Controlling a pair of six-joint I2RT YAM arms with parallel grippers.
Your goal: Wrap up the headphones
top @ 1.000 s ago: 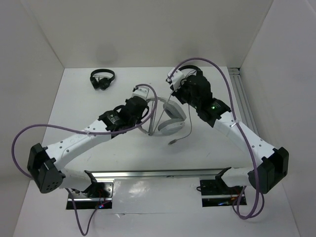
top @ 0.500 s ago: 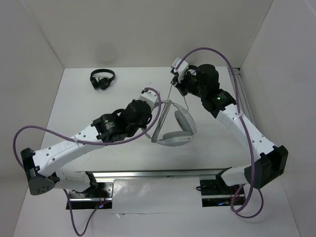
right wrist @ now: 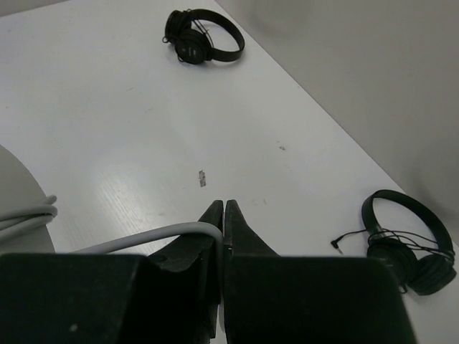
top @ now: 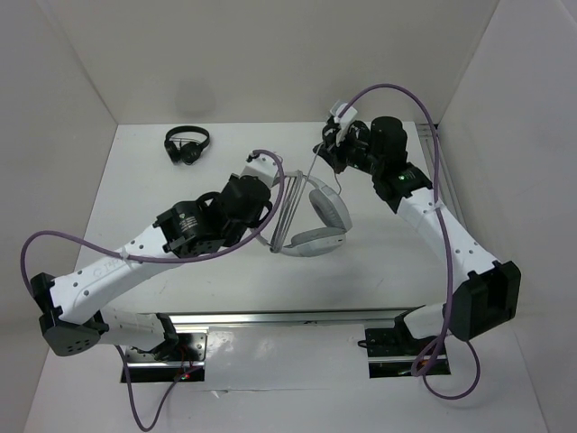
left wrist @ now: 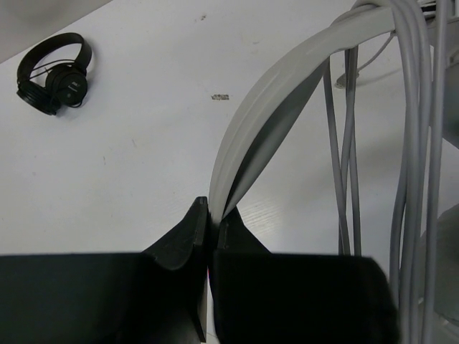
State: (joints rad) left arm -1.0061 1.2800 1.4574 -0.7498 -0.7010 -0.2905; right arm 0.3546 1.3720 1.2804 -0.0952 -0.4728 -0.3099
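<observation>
Headphones [top: 332, 209] held mid-bench [top: 144, 189]. The headband arch faces left and the earcups right, with the long axis running far to near. Left pincer [left wrist: 209, 211] is pressed onto the headband edge. Right pincer [right wrist: 221, 209] pinches the grey cable [right wrist: 143, 235]. The right pincer stands farther back-right than a second ago.

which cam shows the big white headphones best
Top external: the headphones show nearly whole. Left wrist shows only a stretch of headband pinched in the left gripper, beside cable strands. Right wrist shows just cable in the right gripper.
</observation>
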